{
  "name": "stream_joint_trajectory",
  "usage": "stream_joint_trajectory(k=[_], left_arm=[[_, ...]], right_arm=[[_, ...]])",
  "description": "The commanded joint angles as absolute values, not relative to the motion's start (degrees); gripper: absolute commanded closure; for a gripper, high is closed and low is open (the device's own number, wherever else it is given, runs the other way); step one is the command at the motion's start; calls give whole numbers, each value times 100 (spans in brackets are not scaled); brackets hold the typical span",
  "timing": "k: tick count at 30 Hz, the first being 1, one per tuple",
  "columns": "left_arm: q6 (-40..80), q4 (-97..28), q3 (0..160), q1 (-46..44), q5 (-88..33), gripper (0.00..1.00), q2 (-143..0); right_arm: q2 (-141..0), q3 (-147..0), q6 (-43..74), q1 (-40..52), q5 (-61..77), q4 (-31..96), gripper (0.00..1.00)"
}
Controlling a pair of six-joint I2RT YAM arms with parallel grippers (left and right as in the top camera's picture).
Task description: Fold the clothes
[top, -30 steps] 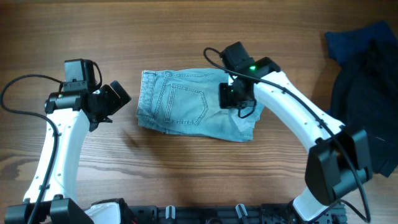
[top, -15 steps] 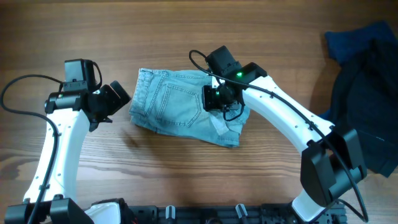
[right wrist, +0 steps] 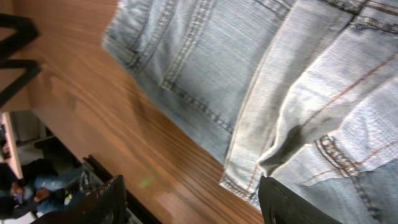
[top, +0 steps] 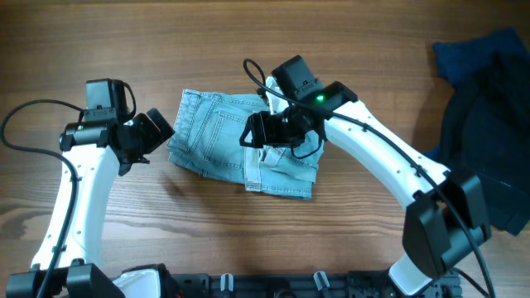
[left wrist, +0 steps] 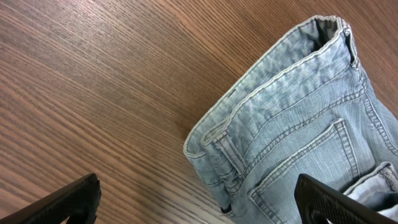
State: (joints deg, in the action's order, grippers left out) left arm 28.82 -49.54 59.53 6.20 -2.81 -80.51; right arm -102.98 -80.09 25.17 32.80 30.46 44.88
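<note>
The clothes [top: 207, 136], light blue denim shorts, lie in the middle of the wooden table with their right part folded over to the left. My right gripper [top: 258, 131] hovers just over the folded flap, fingers spread, holding nothing. In the right wrist view the flap's hem [right wrist: 245, 177] lies below the open right gripper [right wrist: 193, 202]. My left gripper [top: 157, 128] stands open just left of the waistband. In the left wrist view the clothes [left wrist: 298, 124] show a waistband corner and a stitched pocket, beyond the wide-apart left gripper [left wrist: 199, 199].
A dark navy fabric pile [top: 489, 108] covers the table's right side, beside the right arm's base. A black rail [top: 273, 285] runs along the near edge of the table.
The right gripper carried the shorts' right part leftward over the rest, then opened and let it go. The shorts slid a little left. The left arm stayed still.
</note>
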Motion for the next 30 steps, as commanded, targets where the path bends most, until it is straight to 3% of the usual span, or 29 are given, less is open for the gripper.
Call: stream_joint_trajectory(k=[1,12,23,30], left_arm=[[2877,-4993,5953,666,-187,0,-8042],[2882,-4952,5953,666,-189,0,-8042],[2882,-4995,5953,666,-189,0,-8042],[2882,-4993,5953,666,-189,0,-8042]], right_arm=[[-9791,-8197,2429,3127,3232,4469,36],[-8901,-8219,2394,2244,1715,5760,37],[-10027,-7765,2591,2921,1789,5199,43],[-10606,-7765,3433,3376,661,5186,45]])
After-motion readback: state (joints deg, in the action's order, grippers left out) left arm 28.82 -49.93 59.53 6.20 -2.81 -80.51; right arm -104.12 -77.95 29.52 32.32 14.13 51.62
